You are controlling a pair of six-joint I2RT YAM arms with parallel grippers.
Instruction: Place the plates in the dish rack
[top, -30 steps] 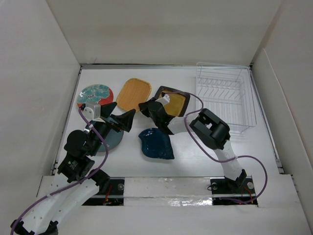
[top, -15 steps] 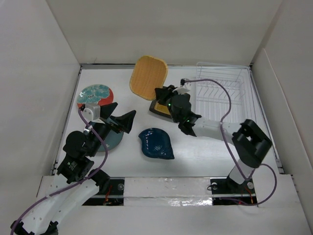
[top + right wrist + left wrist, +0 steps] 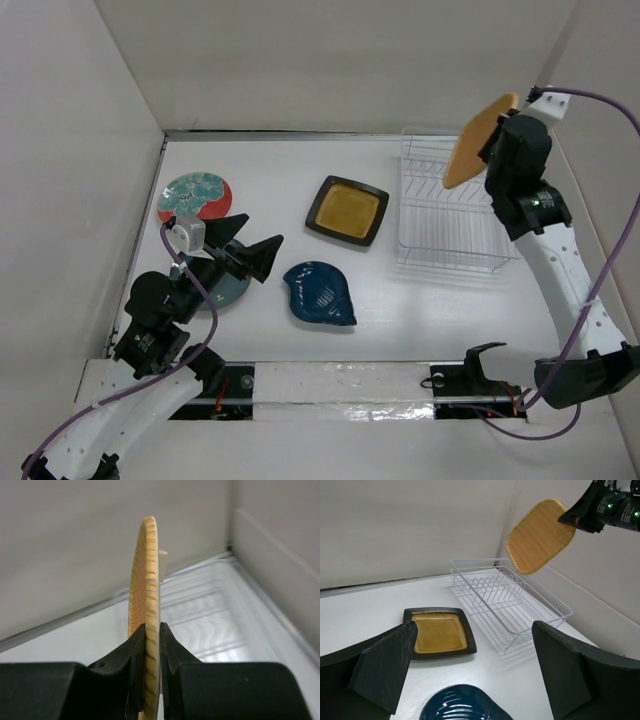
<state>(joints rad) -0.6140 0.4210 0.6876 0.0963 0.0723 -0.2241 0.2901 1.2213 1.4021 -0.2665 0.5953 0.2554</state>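
While the right gripper (image 3: 151,636) pinches one edge of the orange plate (image 3: 146,575), fingers pressed on both faces, the plate is raised in the air above the dish rack (image 3: 455,215), clear of its wires. The left gripper (image 3: 262,230) hangs spread wide, holding nothing, over the grey-teal plate (image 3: 228,290). The mustard plate (image 3: 347,210), blue leaf plate (image 3: 320,293) and floral plate (image 3: 195,193) lie on the table (image 3: 420,310).

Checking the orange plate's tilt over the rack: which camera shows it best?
The left wrist view: the orange plate shows nearly its whole face, above the dish rack. The top external view shows it foreshortened; the right wrist view shows only its edge, pinched by the right gripper.
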